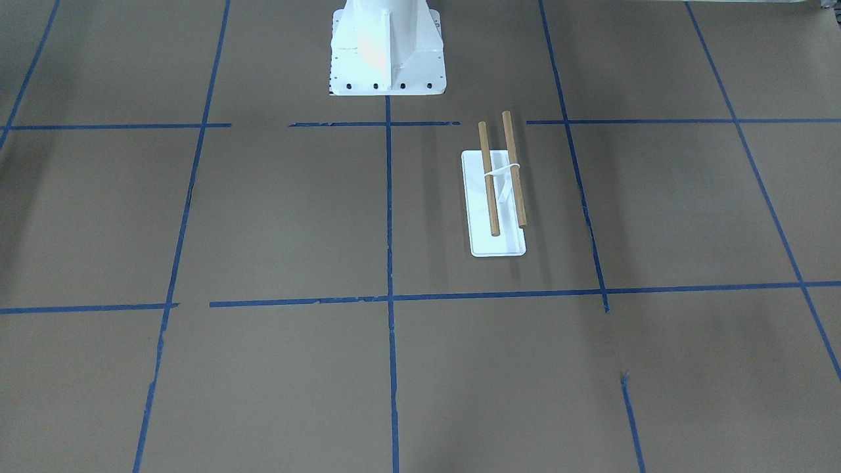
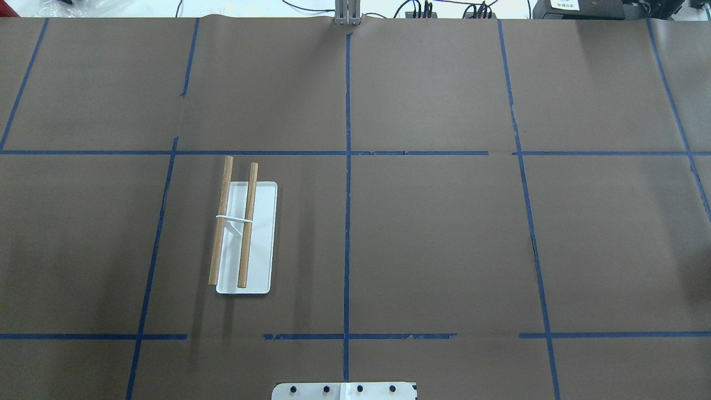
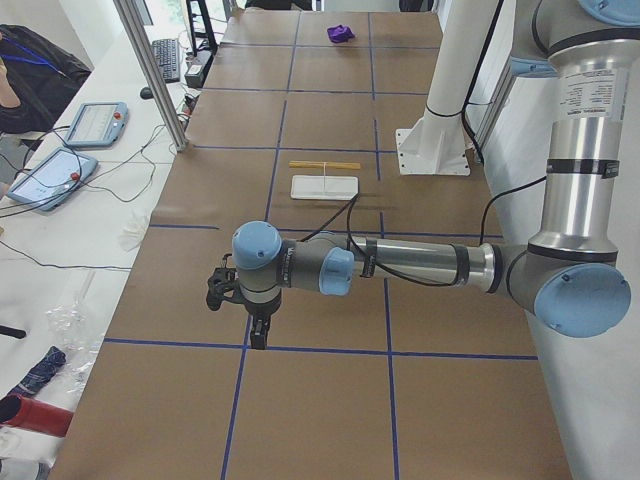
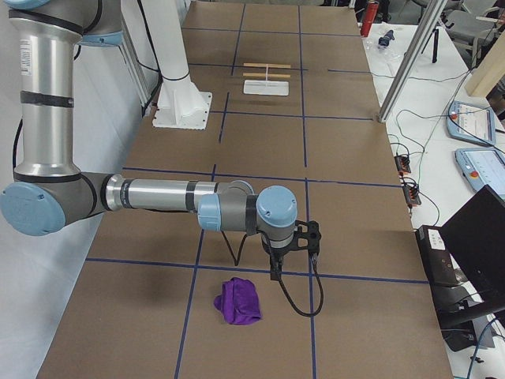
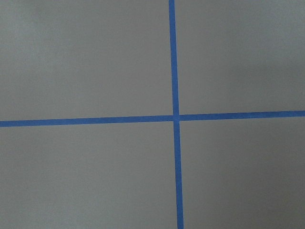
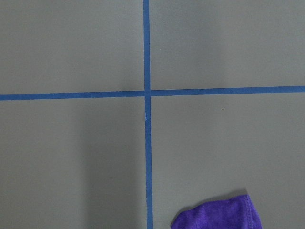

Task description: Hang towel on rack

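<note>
The rack [image 1: 496, 197] has two light-brown dowel rods on a white support over a flat white base. It stands on the brown table, on my left side in the overhead view [image 2: 244, 233], and nothing hangs on it. The towel [image 4: 239, 300] is a crumpled purple cloth lying flat at the table's right end; its edge also shows in the right wrist view [image 6: 219, 215]. My right gripper [image 4: 275, 271] hangs over the table just beside the towel. My left gripper [image 3: 258, 333] hangs over bare table at the left end, far from the rack. I cannot tell whether either is open or shut.
The white robot pedestal [image 1: 387, 49] stands behind the rack. Blue tape lines [image 2: 348, 166] grid the brown table cover. An aluminium post [image 3: 150, 70] and tablets [image 3: 95, 122] are along the far side, with cables and a laptop [image 4: 473, 237] there too.
</note>
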{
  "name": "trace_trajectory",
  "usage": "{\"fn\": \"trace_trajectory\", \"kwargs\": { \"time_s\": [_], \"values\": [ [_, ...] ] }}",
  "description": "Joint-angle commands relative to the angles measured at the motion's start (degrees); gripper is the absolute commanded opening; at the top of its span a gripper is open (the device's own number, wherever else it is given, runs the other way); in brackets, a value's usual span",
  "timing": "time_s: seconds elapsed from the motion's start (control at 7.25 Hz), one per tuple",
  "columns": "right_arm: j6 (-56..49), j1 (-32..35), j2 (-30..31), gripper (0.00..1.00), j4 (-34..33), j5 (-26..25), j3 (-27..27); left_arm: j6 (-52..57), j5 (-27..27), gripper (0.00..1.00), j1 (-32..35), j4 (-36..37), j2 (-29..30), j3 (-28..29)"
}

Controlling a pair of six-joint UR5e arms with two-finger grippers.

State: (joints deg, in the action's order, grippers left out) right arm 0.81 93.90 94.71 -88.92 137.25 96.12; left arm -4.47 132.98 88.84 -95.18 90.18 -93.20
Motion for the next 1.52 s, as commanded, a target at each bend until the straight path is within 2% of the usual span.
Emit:
{"fn": "trace_trajectory", "kwargs": {
  "time_s": [0.0,0.14,0.28,0.55,0.97,1.38],
  "values": [
    [0.2,-2.6,-1.2,1.0,-0.1,0.7,-0.1,0.0,0.1,1.0,0.0,0.1,0.1,-0.5],
    [-0.2,-5.5,-0.8,1.0,0.1,0.7,-4.8,0.0,0.1,1.0,0.0,0.2,0.1,-1.2],
    [-0.6,-6.2,1.0,1.0,6.1,0.8,-5.5,-0.1,0.1,1.0,0.0,0.2,0.1,-1.9],
    [-0.5,-10.9,10.2,1.0,27.3,-3.0,-5.7,-0.1,0.0,1.0,0.0,0.3,0.0,-3.3],
    [-0.7,-17.5,12.2,1.0,28.7,-7.9,-6.3,-0.1,0.1,1.0,0.0,0.7,-0.1,-4.5],
    [-0.6,-18.9,12.2,1.0,28.7,-13.0,-8.7,-0.1,0.1,1.0,0.1,0.6,-0.1,-4.8]
  ]
}}
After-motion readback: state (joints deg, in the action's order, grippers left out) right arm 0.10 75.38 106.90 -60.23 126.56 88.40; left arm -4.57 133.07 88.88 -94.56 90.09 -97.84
